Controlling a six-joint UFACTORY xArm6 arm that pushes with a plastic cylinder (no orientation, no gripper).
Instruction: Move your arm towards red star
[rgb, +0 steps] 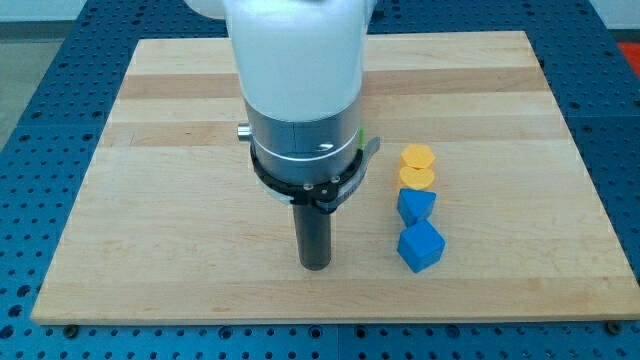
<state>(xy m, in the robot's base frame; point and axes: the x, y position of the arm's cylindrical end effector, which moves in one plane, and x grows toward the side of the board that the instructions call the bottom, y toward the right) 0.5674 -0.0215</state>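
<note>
The red star is nowhere to be seen, and that's the story right now: the white and grey arm body (298, 90) drops in from the far edge and blanks out a wide strip of the counter (150, 220) through its middle, and its top is cut off by the frame. Just a sliver of green (372, 147) peeks out at the body's right side, too small to name a shape. No pincer on this rig to be clenched or released, only a dark rod (315, 235) standing upright, and my tip (315, 266) is planted near the near edge, about centre. Over on the right there's a neat column running far to near: a yellow block (418, 157) touching a second yellow block (417, 179), with shapes hard to read, then a blue block (416, 206) with a wedge-like look, then a blue cube (420, 246) closest to us. My tip sits well left of that blue cube, apart from all four. The whole left half of the counter lies open, as does the far right corner, and blue perforated surface (30, 120) borders the board.
</note>
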